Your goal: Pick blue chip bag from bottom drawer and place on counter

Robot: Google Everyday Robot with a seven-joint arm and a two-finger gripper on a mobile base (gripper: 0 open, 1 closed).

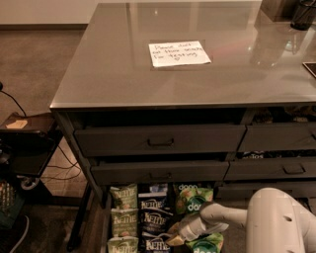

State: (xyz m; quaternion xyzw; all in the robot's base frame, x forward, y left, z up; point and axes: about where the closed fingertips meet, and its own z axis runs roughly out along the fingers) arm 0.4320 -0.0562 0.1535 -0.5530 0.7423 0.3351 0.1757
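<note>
The bottom drawer (pixel 105 213) is pulled out at the bottom of the view, holding three columns of bags. The middle column has several navy blue chip bags (pixel 153 219) with white "Kettle" panels. Light green bags (pixel 124 221) fill the left column and green "dang" bags (pixel 195 196) the right. My gripper (pixel 174 239) reaches in from the right on a white arm (pixel 274 222), its tip low over the blue bags near the front of the middle column. The glossy grey counter (pixel 103 64) spreads above, with a white handwritten note (pixel 178 53) on it.
Closed grey drawers with bar handles (pixel 160 141) sit between counter and bottom drawer; more drawers stand at right (pixel 276 168). A dark side table with cables (pixel 27 143) stands left. Dark objects (pixel 301 15) sit at the counter's far right corner.
</note>
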